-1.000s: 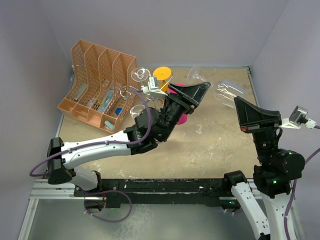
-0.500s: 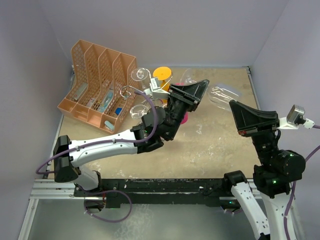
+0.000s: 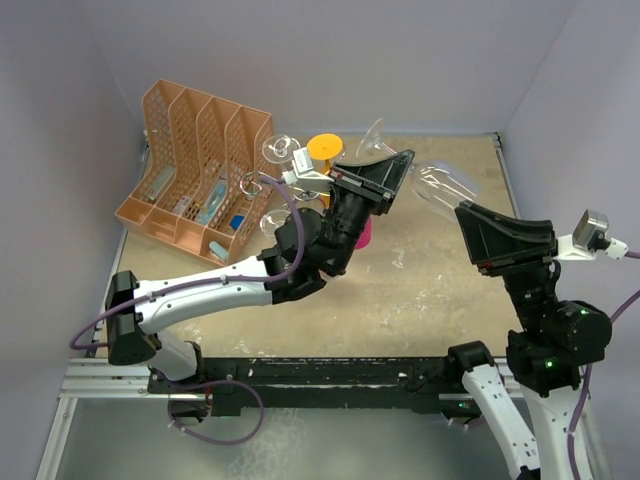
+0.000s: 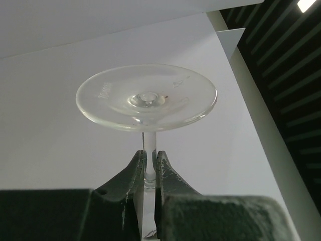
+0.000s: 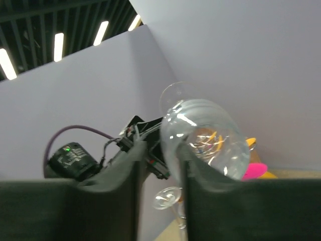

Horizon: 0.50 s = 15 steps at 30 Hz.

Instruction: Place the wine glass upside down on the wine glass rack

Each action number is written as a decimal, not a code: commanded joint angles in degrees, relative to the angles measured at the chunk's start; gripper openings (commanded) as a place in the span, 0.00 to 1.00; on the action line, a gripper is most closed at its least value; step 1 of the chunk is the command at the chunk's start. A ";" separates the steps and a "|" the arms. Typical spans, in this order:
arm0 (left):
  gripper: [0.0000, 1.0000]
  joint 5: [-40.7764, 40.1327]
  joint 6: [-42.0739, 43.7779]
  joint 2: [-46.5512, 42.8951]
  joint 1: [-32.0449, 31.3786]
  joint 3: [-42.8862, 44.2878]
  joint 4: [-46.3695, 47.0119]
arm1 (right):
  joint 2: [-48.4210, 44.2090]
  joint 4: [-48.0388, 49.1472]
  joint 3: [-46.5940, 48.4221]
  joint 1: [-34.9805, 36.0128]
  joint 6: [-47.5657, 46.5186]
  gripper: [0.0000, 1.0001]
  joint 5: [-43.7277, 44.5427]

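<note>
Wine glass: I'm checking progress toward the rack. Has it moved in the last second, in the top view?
Yes. The wine glass has shifted left, toward the fixed orange file organizer, with the left gripper clamped on its stem.

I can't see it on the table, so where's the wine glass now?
Top view, centre-right: the wine glass is held aloft by its stem in the left claw, its bowl just ahead of the right claw.
</note>
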 commanded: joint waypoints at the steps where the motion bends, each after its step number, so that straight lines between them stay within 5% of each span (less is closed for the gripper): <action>1: 0.00 1.89 4.55 -3.68 2.16 1.46 1.37 | -0.92 1.12 1.95 0.01 -1.15 0.46 -0.55; 5: 0.00 3.72 8.97 -6.86 5.09 1.23 -1.39 | 0.48 -1.76 5.21 0.01 -3.32 0.67 -0.06; 15: 0.00 -0.01 33.23 -16.39 6.99 5.97 -16.53 | 9.52 -4.64 11.52 0.01 -11.00 0.69 -9.06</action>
